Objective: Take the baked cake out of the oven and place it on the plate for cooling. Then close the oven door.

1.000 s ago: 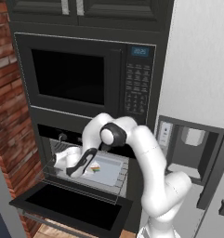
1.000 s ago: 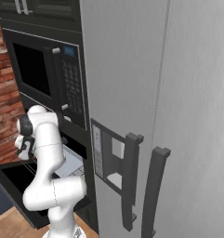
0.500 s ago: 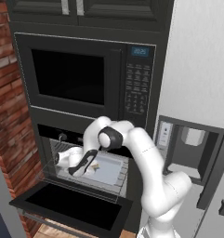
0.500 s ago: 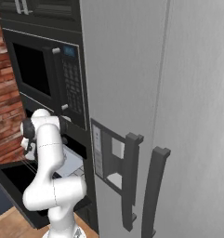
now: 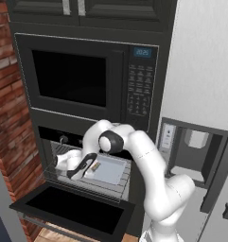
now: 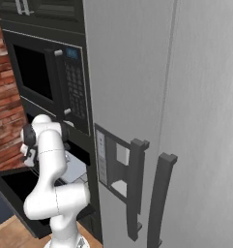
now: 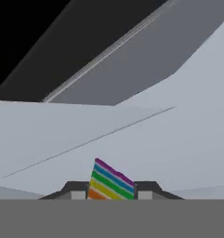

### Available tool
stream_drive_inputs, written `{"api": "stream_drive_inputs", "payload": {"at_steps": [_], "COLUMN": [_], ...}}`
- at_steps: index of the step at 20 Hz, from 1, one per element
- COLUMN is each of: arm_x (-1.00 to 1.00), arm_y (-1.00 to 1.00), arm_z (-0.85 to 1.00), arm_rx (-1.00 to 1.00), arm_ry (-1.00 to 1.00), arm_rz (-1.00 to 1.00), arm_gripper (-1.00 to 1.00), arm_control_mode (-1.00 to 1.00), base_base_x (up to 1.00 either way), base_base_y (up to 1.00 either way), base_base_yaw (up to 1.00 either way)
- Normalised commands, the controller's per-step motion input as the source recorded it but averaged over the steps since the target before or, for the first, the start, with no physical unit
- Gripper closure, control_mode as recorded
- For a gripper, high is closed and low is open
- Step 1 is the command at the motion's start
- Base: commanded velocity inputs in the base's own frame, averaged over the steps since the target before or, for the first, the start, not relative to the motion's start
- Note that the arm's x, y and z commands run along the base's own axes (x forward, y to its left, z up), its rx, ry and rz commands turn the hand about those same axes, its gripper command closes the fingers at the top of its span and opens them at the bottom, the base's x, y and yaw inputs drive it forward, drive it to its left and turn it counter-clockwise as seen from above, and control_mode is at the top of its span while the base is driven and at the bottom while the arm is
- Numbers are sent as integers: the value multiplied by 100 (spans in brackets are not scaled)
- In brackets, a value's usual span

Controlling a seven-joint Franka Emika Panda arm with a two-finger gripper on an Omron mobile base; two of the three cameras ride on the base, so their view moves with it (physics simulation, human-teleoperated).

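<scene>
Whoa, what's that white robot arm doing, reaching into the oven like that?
It is fetching a piece of cake. The oven door hangs open, and the white arm reaches into the oven over a pale tray on the rack. In the hand view the gripper has a dark finger on each side of the rainbow-striped cake, which sits on the tray. The jaws look closed on it or nearly so, and the cake is not yet lifted out.

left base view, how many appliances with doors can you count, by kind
built-in microwave: 1
oven with the oven door dropped open: 1
fridge: 1
total: 3
</scene>
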Motion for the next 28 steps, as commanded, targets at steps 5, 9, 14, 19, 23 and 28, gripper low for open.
{"api": "stream_drive_inputs", "payload": {"at_steps": [5, 9, 14, 19, 23, 28], "arm_x": [-71, -99, -100, -100, -96, -55], "arm_y": [0, 5, 22, -4, -29, -28], "arm_z": [42, 81, 97, 100, 100, 100], "arm_rx": [0, 0, 4, 4, 7, 3], "arm_ry": [-4, -8, 0, 0, 0, 0], "arm_rz": [1, 1, 0, 1, 8, 9], "arm_gripper": [100, 100, 100, 100, 100, 100], "arm_control_mode": [-100, -100, -100, -100, -100, -100], "base_base_x": [0, 0, 0, 0, 0, 0], "base_base_y": [0, 0, 0, 0, 0, 0], "base_base_yaw": [0, 0, 0, 0, 0, 0]}}
